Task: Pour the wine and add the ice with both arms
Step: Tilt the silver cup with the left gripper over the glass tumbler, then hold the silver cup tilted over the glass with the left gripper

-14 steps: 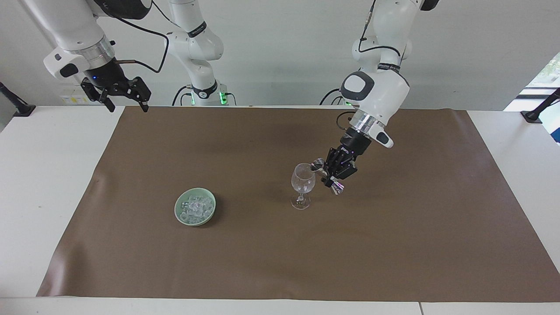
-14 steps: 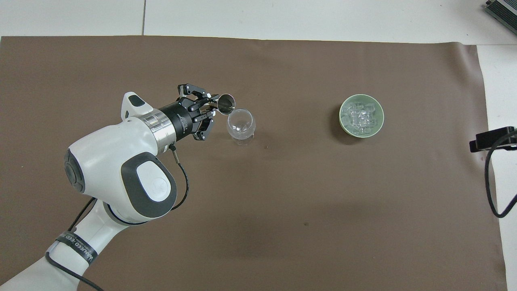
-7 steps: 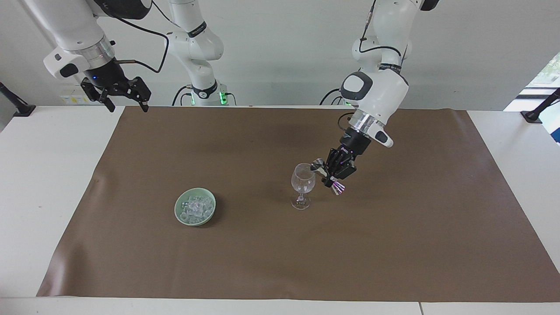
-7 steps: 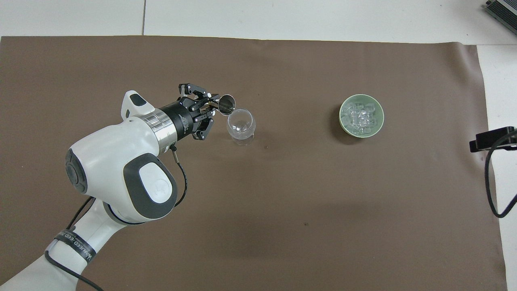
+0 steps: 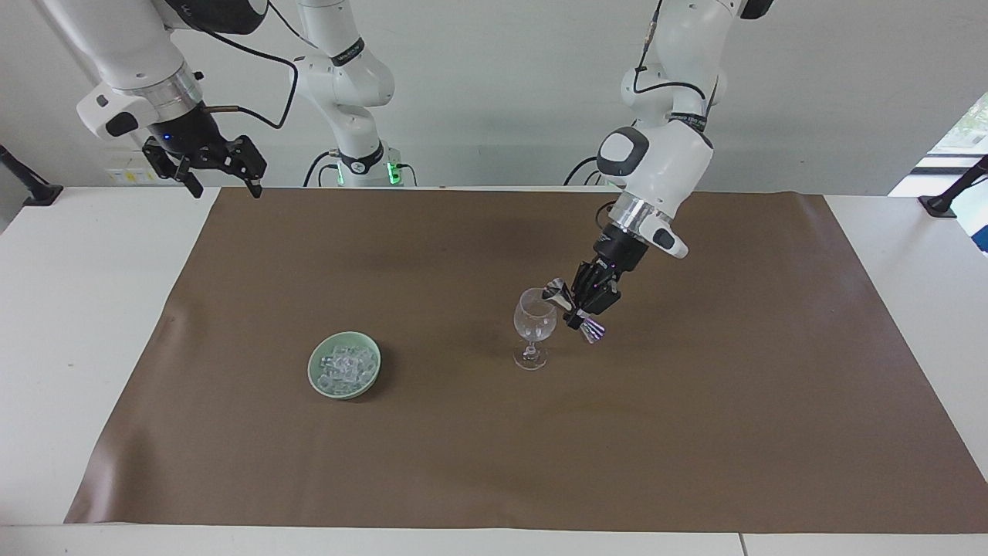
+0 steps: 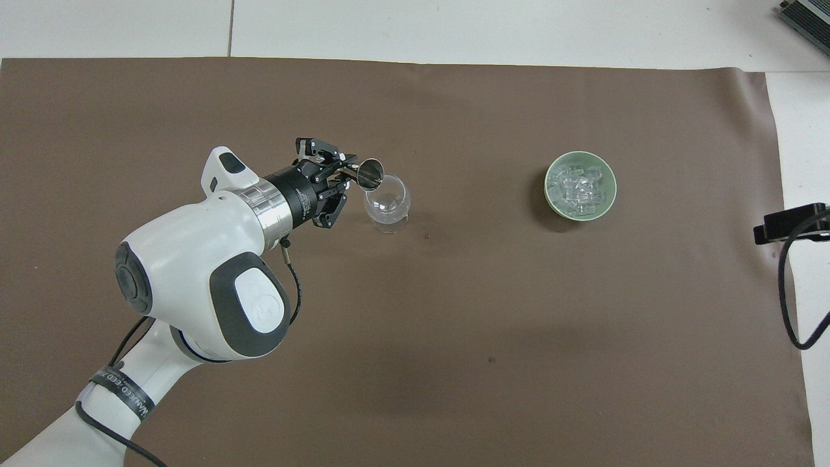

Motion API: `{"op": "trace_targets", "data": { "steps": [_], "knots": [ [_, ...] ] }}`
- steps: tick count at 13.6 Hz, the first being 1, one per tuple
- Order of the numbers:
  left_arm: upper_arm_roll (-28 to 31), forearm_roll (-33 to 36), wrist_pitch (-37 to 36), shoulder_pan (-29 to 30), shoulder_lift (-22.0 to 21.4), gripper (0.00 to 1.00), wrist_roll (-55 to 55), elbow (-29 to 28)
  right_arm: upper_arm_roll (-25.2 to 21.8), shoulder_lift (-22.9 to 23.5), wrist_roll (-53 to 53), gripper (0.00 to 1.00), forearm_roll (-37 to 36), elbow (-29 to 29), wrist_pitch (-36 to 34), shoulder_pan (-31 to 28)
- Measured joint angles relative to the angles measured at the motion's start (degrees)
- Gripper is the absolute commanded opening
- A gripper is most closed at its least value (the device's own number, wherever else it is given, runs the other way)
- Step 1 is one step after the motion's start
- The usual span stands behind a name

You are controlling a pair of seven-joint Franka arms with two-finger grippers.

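Note:
A clear stemmed wine glass (image 5: pixel 534 316) (image 6: pixel 387 201) stands upright near the middle of the brown mat. My left gripper (image 5: pixel 584 303) (image 6: pixel 343 174) is shut on a small metal jigger (image 5: pixel 557 292) (image 6: pixel 371 174). It holds the jigger tilted, with the mouth over the glass's rim. No wine shows, and the glass looks colourless. The ice (image 5: pixel 344 364) (image 6: pixel 579 186) is heaped in a pale green dish (image 5: pixel 318 380) (image 6: pixel 552 202) toward the right arm's end. My right gripper (image 5: pixel 224 188) is open and holds nothing; it waits in the air by the middle of the mat's side edge at that end.
The brown mat (image 5: pixel 695 432) (image 6: pixel 519 324) covers most of the white table (image 5: pixel 69 324). A black part with a cable (image 6: pixel 788 222) juts in at the overhead view's edge, past the dish.
The left arm has shifted slightly toward the glass and turned its wrist, so the jigger's mouth sits further over the rim. The right arm has not moved.

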Motion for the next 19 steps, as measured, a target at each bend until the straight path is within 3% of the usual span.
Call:
{"op": "trace_targets", "data": {
  "steps": [19],
  "knots": [
    [0.05, 9.53, 0.36, 0.00, -0.03, 0.00, 2.87, -0.36, 0.00, 0.00, 0.00, 1.00, 0.00, 0.00, 0.00, 0.00]
  ]
}}
